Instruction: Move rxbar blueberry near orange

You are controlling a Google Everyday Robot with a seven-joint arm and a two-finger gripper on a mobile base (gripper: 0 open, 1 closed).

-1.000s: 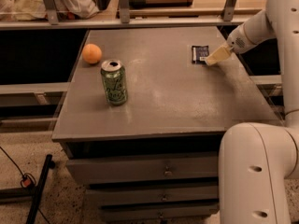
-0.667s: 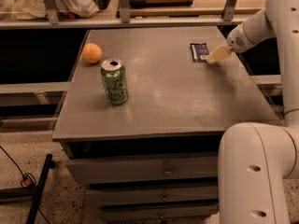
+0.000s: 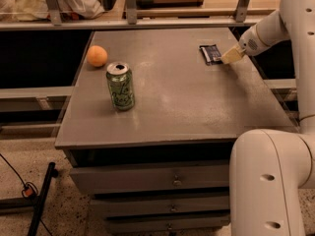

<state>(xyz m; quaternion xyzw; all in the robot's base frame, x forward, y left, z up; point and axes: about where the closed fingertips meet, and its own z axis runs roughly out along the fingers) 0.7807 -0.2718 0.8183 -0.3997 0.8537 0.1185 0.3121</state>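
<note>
The rxbar blueberry (image 3: 210, 53) is a small flat bar in a dark wrapper, lying on the grey table (image 3: 172, 107) near its far right. The orange (image 3: 97, 55) sits at the table's far left edge. My gripper (image 3: 229, 57) is low over the table, just right of the bar and touching or almost touching its right end. The bar lies flat on the table, not lifted.
A green soda can (image 3: 120, 86) stands upright a little in front of and right of the orange. A rail with posts (image 3: 131, 4) runs behind the table. My white arm base (image 3: 268, 181) stands at the front right. Drawers sit under the tabletop.
The gripper has stayed beside the bar's right end, with hardly any shift. The bar has turned and shifted slightly to the back; the can and orange have not moved.
</note>
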